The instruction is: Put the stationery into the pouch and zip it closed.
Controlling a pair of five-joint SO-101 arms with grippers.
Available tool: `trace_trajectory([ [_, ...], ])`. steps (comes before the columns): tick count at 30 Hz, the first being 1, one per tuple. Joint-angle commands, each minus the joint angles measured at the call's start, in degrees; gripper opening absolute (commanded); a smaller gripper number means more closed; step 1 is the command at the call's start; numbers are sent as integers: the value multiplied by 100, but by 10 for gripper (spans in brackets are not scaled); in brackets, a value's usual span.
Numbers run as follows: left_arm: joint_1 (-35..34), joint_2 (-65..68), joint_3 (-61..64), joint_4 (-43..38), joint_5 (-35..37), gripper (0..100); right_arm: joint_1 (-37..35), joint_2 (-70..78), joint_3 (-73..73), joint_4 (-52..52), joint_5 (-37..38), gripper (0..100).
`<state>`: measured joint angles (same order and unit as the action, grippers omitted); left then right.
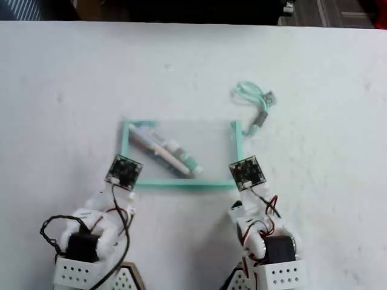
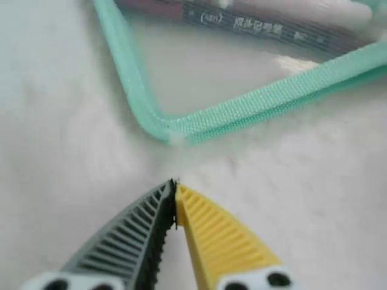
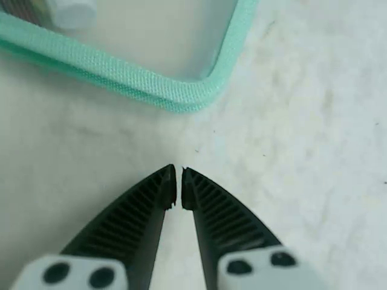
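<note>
**Fig. – Both arms at the pouch's near corners.** Your left gripper (image 2: 175, 184) is shut on nothing: grey & yellow tips meet, resting low over the table (image 1: 314, 72), just short of a rounded corner of the pouch (image 2: 242, 112) and not touching it. Your right gripper (image 3: 178, 172) is all but shut, w/ a hairline slit between the black tips, and is empty too. It sits near the other near corner, apart from the teal edging (image 3: 121, 78).

Outward: the stationery (image 1: 163, 154) lies inside the clear pouch, slanted, toward your left arm's half. A teal strap (image 1: 254, 99) trails off the far corner on your right arm's side. Whether the zip is open or shut cannot be told from these views.

Why so (judgement): one gripper per corner suits pinning or tensioning the pouch while the zip is run; narrow tips suit nipping thin edging.

Pose: both arms reach fwd from their bases at the table's near edge, wrists pitched down, roughly parallel, well apart from each other.
</note>
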<state>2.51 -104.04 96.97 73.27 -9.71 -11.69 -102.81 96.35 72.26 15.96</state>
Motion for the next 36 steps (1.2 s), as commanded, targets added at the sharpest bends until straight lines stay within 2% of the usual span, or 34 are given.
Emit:
trace_trajectory([
  [1, 22, -40, 0, 35, 563, 24, -4, -22, 53, 31, -62, 17],
  [36, -48, -40, 0, 44, 396, 24, -22, -31, 53, 31, -62, 17],
])
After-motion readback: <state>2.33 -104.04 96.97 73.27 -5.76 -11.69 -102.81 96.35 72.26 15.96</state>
